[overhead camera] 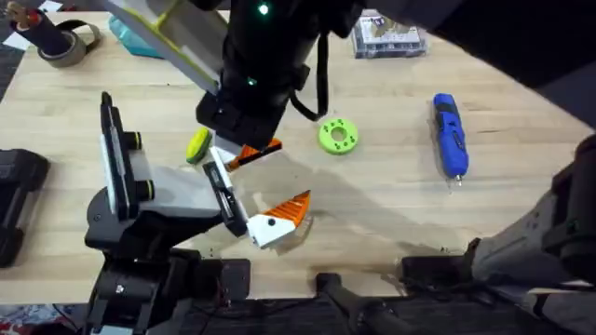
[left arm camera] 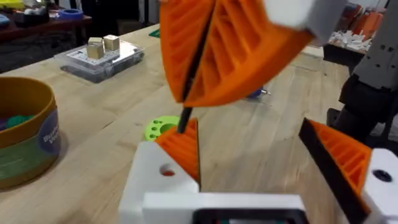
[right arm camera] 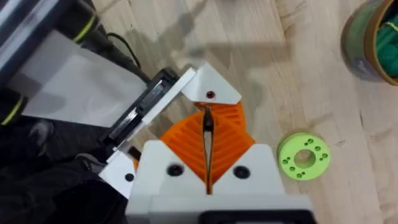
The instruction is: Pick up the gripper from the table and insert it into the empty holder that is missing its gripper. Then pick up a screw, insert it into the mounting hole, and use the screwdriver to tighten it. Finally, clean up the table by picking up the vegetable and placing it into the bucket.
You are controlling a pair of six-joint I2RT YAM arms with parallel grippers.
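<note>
Over worktop (overhead camera: pixel 391 200) centre, right end effector (right arm camera: pixel 207 168) pinched shut on thin dark screw, long axis pointing at holder (overhead camera: pixel 154 191); empty screw hole just beyond tip. Left end effector (left arm camera: pixel 267 165) spread wide, empty. Right arm nearer.

You see a pale, light-wood tabletop (overhead camera: pixel 391 205) with fine grain lines. The holder (overhead camera: pixel 154 191) is grey-white, with a black side plate and black knobs ringed in yellow. Its mounted finger (overhead camera: pixel 279 220) is orange and ribbed on a white base marked with a black dot. The right pincer (right arm camera: pixel 207 134) has white fingers with orange ribbed pads. The vegetable (overhead camera: pixel 197 146) is yellow. The disc (overhead camera: pixel 337 135) with holes is bright green. The screwdriver (overhead camera: pixel 449 133) is blue with black markings and a metal tip. In the left wrist view, the bucket (left arm camera: pixel 28 134) is tan-rimmed with a green and blue label.
</note>
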